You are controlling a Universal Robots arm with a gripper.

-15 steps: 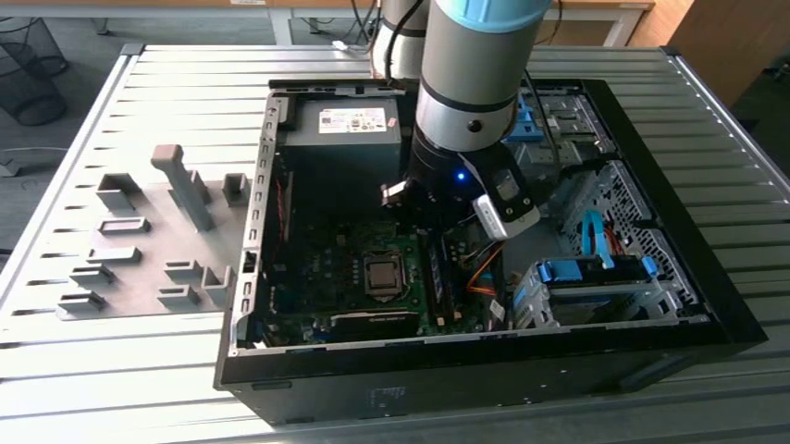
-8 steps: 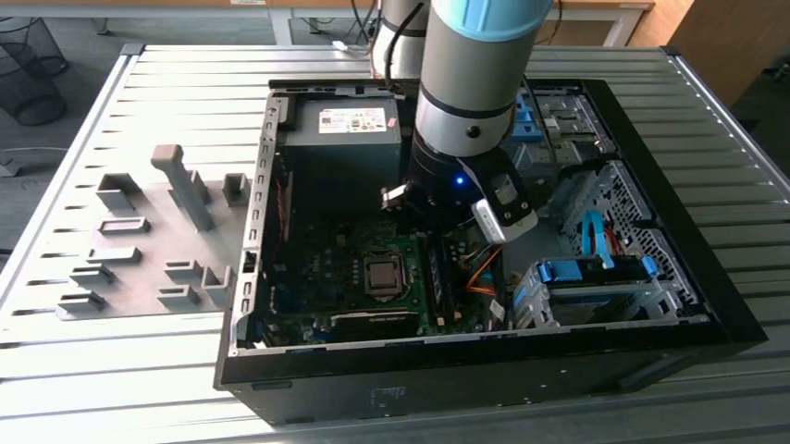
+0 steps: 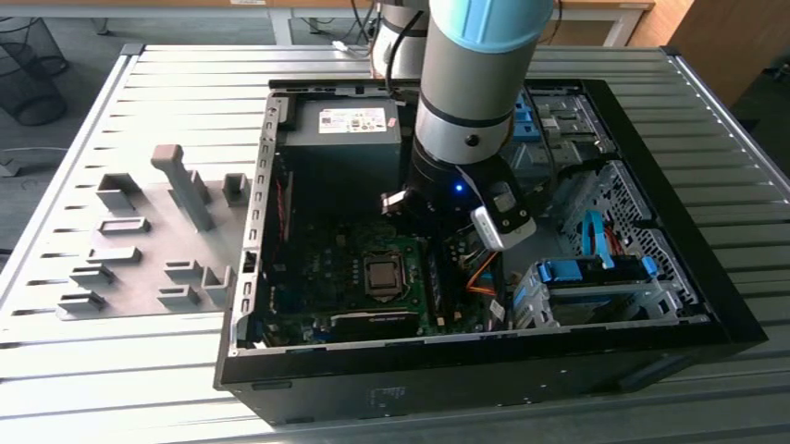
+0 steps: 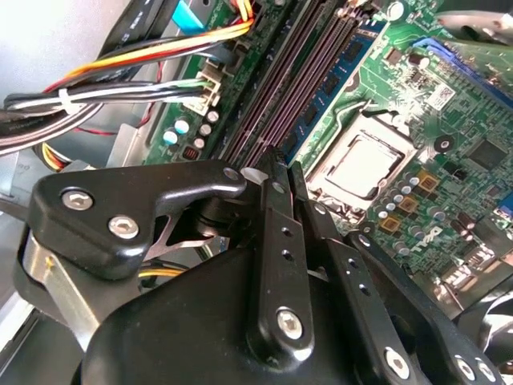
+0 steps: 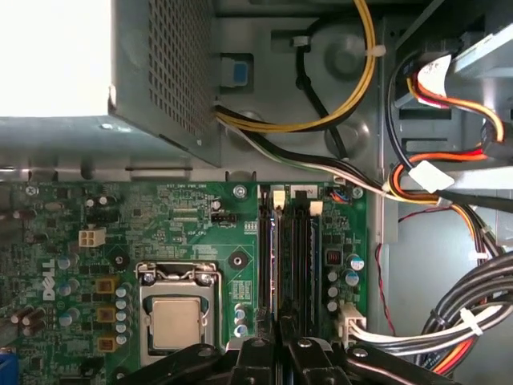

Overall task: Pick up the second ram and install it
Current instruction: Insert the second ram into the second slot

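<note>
- Over the open black metal computer case [image 3: 691,305], in the exterior view, the grey-and-blue robot arm [image 3: 463,120] reaches down to the green motherboard [image 3: 321,268]. The pale grey plastic holder tray [image 3: 136,231] lies well apart, toward the exterior view's left.
- Close up, in the second wrist view, the black gripper [image 4: 280,172] has its fingers drawn to a thin slit, seemingly pinching the second ram [image 4: 330,76], a narrow blue stick with black chips lying along its slot beside the silver processor socket [image 4: 361,164].
- Seen from the first wrist view, the gripper [image 5: 280,345] lines up with the stick [image 5: 275,257]. I judge the installing step is in hand; seating calls for straight, even pressure, clear of the bundled cables [image 5: 449,329].
</note>
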